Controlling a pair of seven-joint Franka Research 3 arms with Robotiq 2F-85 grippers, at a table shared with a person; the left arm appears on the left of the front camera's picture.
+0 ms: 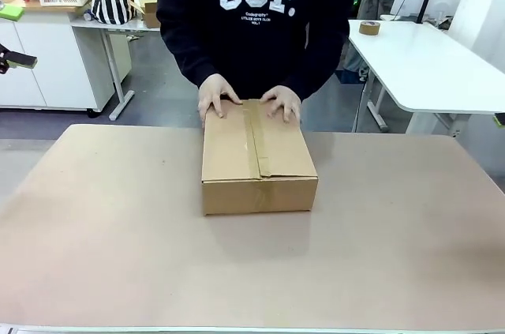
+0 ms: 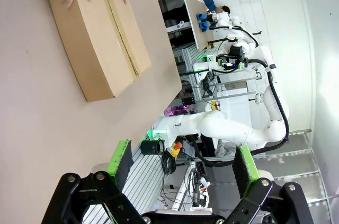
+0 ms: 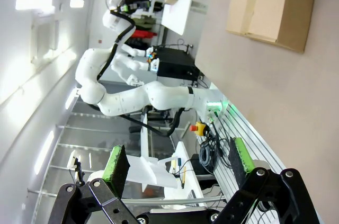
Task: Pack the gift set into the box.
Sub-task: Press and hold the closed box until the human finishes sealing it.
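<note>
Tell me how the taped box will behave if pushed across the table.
The box is low, wide and lying flat, so it should slide rather than tip. Its flaps are taped shut, so it is probably fairly stiff. The person's hands rest on its far end and may resist a push.

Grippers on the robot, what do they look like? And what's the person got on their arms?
The left gripper and the right gripper each have two black jointed fingers tipped with bright green pads. The left arm and the right arm are smooth, rounded and white. The person wears a dark sweatshirt with long sleeves and big white letters, CGP.
</note>
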